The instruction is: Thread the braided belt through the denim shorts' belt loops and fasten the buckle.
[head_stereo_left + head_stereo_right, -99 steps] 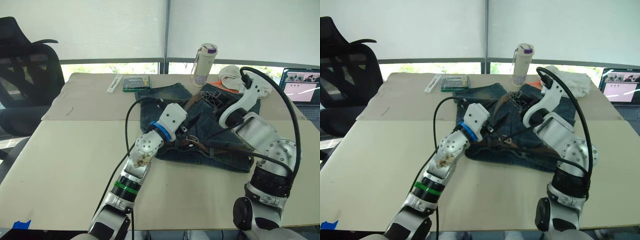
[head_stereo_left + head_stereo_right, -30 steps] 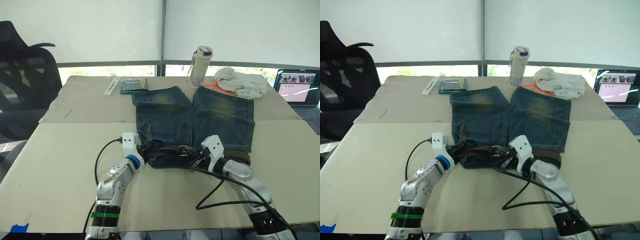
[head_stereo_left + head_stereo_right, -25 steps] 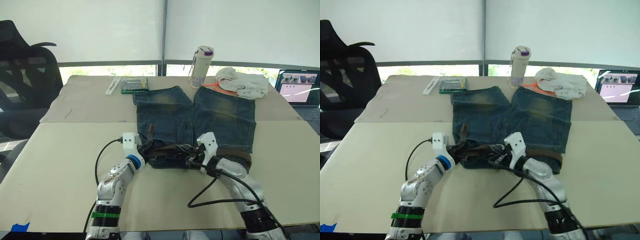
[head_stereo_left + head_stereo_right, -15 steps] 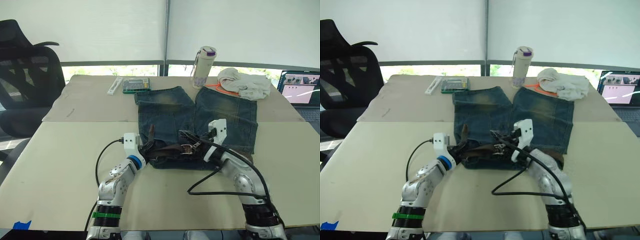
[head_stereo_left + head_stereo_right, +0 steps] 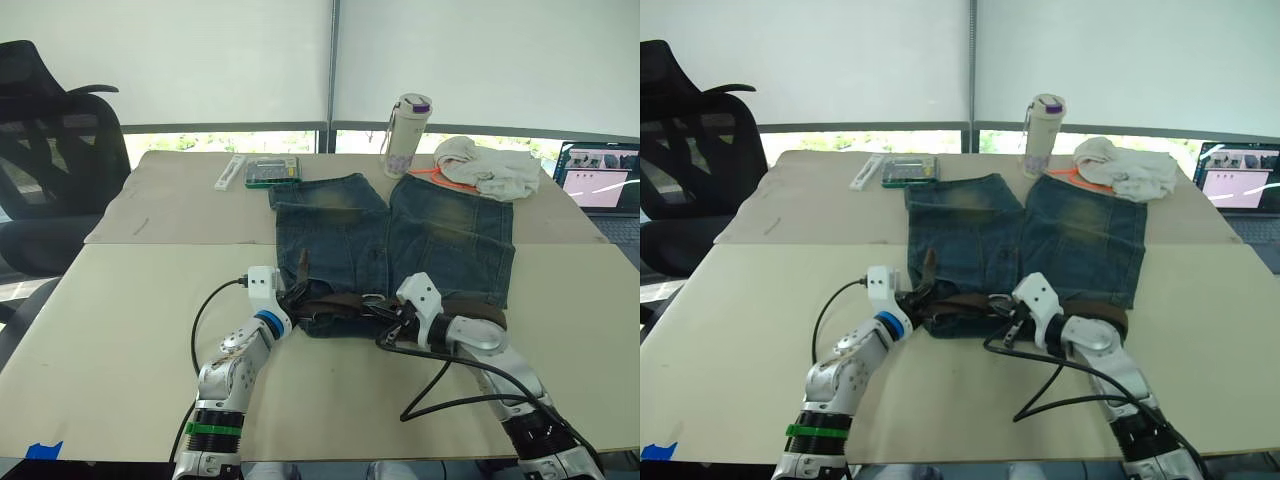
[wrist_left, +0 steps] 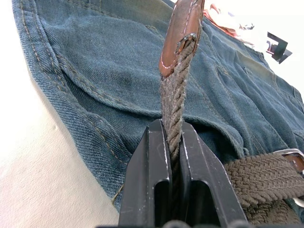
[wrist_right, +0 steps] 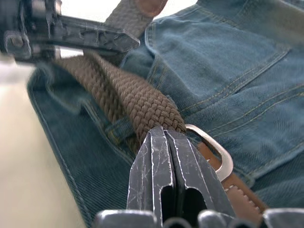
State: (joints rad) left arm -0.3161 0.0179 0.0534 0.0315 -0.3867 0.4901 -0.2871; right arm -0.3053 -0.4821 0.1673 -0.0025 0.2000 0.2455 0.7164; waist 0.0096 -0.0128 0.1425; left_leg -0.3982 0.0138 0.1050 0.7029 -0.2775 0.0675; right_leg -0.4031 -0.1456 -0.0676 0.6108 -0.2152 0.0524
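While our right gripper (image 5: 392,316) sat up over the denim shorts (image 5: 400,240) half a second back, head view now has it low at the waistband. Left wrist: our left gripper (image 6: 174,142) is pinching the braided belt (image 6: 174,102). Right wrist: fingers closed beside the buckle (image 7: 214,148).

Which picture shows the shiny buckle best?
The right wrist view: the buckle is big and close, a silver frame beside the right gripper, lying on the shorts. The left wrist view catches just its edge, and the eye views show a tiny glint.
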